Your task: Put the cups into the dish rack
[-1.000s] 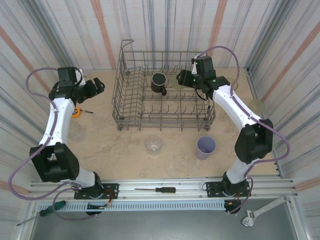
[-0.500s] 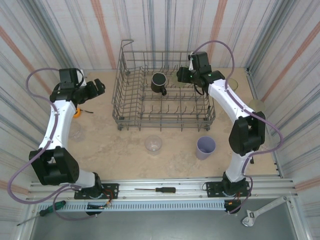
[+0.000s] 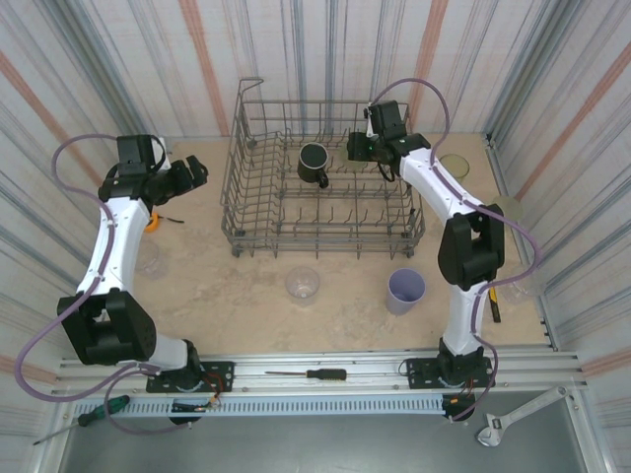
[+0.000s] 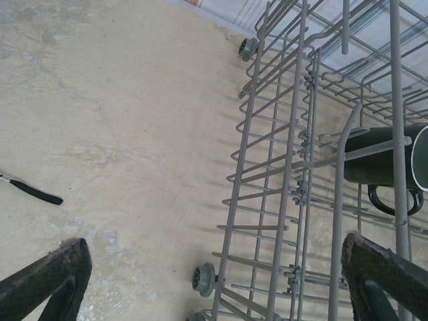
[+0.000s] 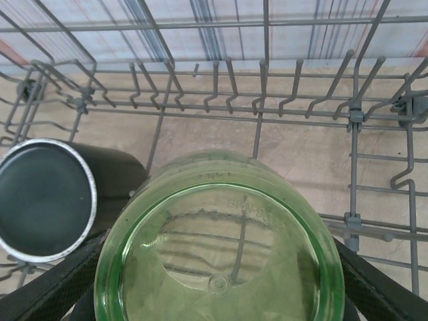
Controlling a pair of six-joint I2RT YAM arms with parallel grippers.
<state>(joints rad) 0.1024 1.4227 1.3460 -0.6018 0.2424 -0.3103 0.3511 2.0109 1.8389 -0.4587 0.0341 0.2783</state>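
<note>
Tumbler [image 5: 221, 247] clamped in right gripper [image 5: 217, 291], shifted deeper into dish rack [image 5: 350, 115], black mug [image 5: 43, 200] just left of gripper (release pending); left gripper [image 4: 214, 281] open.

Bright, even light throughout; soft shadows, sharp views.

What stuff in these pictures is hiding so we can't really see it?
- Right wrist view: the green tumbler is cut off on its near side by the bottom edge.
- Left wrist view: the black mug runs off the right edge, behind dish rack wires.
- Left wrist view: a thin black tool runs off the left edge; unclear what it is.
- Top view: the clear cup is too small to show whether anything is inside.
</note>
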